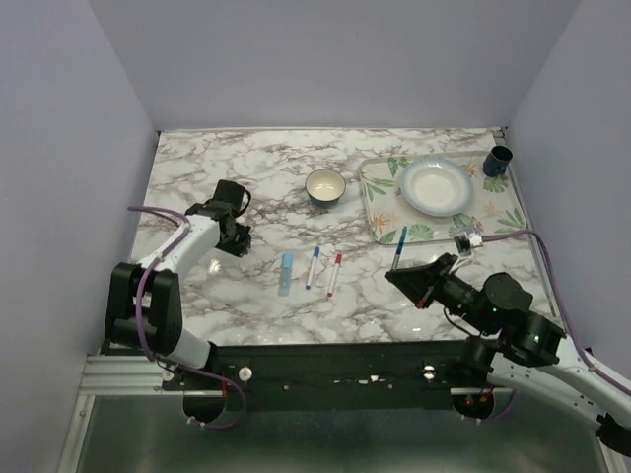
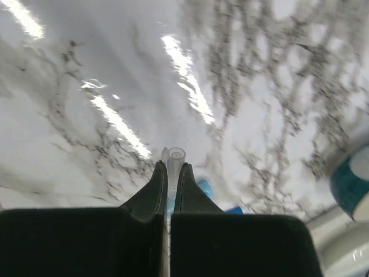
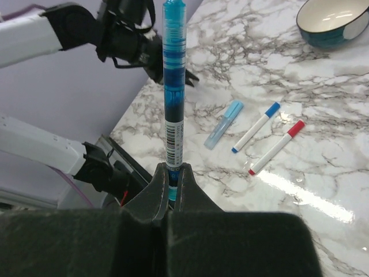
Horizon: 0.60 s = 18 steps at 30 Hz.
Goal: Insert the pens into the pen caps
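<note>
My left gripper (image 2: 172,167) is shut on a clear pen cap (image 2: 174,156), whose open end pokes out past the fingertips. From above, that gripper (image 1: 240,244) hangs over the table's left part; the cap is too small to see there. My right gripper (image 3: 174,168) is shut on a blue pen (image 3: 173,86) with a barcode label, which sticks straight out from the jaws. Seen from above, that pen (image 1: 400,246) points away from the right gripper (image 1: 406,274). On the marble lie a blue-tipped white pen (image 1: 313,267), a red-tipped white pen (image 1: 334,275) and a light-blue translucent piece (image 1: 286,274).
A dark-rimmed bowl (image 1: 325,187) stands at mid back. A floral tray (image 1: 380,202) at back right carries a white plate (image 1: 435,187), with a dark blue cup (image 1: 498,161) at its far corner. Purple cables run along both arms.
</note>
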Each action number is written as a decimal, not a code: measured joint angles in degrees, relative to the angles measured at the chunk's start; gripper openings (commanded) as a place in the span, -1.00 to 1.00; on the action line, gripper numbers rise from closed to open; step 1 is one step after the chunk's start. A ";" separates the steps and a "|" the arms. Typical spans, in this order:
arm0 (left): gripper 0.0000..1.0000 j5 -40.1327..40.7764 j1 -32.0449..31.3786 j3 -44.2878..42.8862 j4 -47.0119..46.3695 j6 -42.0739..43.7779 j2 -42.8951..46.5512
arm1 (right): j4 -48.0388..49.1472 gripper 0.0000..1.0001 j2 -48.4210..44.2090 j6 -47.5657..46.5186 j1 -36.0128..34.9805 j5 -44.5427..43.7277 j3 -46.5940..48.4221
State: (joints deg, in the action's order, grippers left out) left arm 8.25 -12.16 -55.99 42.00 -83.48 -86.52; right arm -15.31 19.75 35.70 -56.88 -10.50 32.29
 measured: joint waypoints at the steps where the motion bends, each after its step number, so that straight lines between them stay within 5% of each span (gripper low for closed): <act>1: -1.00 -0.13 -0.35 -0.22 -0.63 1.79 1.66 | 0.90 -0.99 1.46 0.04 0.00 0.87 0.00; 10: -1.00 -9.86 -4.68 1.11 -17.97 19.63 16.02 | 9.73 -0.99 20.31 -1.81 0.00 14.91 1.38; 18: -1.00 -26.97 -6.97 13.97 -47.78 25.55 33.46 | 22.60 -0.99 31.06 -2.64 0.00 28.81 1.38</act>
State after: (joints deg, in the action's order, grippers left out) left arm -18.72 -19.14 -42.02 -5.78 -57.93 -53.06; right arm 7.29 50.81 33.06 -56.88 18.31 33.67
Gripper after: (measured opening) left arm 0.027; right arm 0.027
